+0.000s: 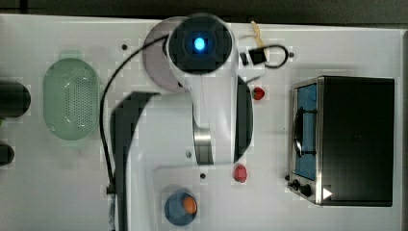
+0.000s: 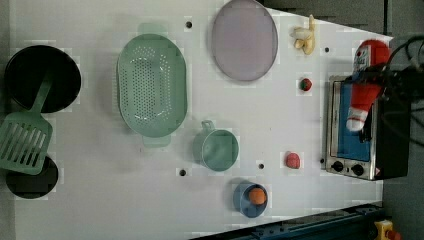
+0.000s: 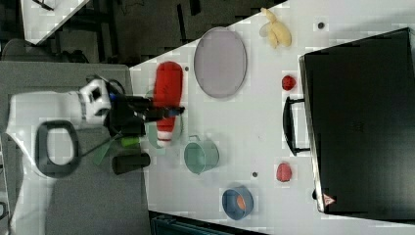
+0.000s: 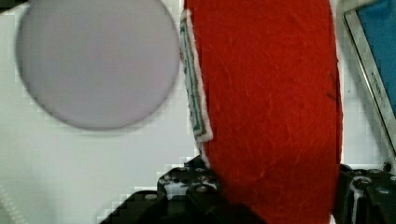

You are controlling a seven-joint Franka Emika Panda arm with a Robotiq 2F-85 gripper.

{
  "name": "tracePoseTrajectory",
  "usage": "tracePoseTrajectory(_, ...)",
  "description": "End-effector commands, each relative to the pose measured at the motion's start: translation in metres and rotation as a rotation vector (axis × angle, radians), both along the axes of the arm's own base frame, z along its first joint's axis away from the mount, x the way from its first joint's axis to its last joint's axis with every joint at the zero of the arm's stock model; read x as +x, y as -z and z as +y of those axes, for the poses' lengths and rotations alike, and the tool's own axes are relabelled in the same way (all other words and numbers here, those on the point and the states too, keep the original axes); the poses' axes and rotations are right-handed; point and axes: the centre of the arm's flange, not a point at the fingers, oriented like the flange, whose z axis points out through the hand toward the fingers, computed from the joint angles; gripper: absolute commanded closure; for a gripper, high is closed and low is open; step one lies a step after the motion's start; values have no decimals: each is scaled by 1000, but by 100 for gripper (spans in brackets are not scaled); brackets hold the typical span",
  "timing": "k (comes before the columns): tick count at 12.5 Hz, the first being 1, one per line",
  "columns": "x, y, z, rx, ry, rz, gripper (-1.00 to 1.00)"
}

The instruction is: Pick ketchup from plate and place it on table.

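While the plate [image 2: 244, 39] sits bare, the ketchup [image 2: 364, 85] is pinched aloft in the tool [image 3: 164, 111]; setting it on the bench [image 2: 100, 200] is left.

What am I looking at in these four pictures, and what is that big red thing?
You are seeing one white robot arm working over a white table, photographed from three outside cameras and one on its wrist. At the arm's end is a black tool, a two-fingered clamp, shut on a soft red ketchup bottle that it holds up in the air. The wrist view shows that bottle up close. The lilac plate it came from lies bare. Also on the table: a green basket, a teal cup, a blue bowl with something orange inside, two small red fruits, a banana and a toaster oven.
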Motion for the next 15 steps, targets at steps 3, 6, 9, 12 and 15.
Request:
tracePoseTrajectory(3,-44,109,-30,59,152,43,-20)
tracePoseTrajectory(6,-61,163,-35,94,186,18,-20)
tracePoseTrajectory(9,-76,211,-35,100,187,2,-20)
tracePoseTrajectory(12,-88,239,-33,103,186,15,-70)
tracePoseTrajectory(15,-82,224,-33,103,184,-24,-100)
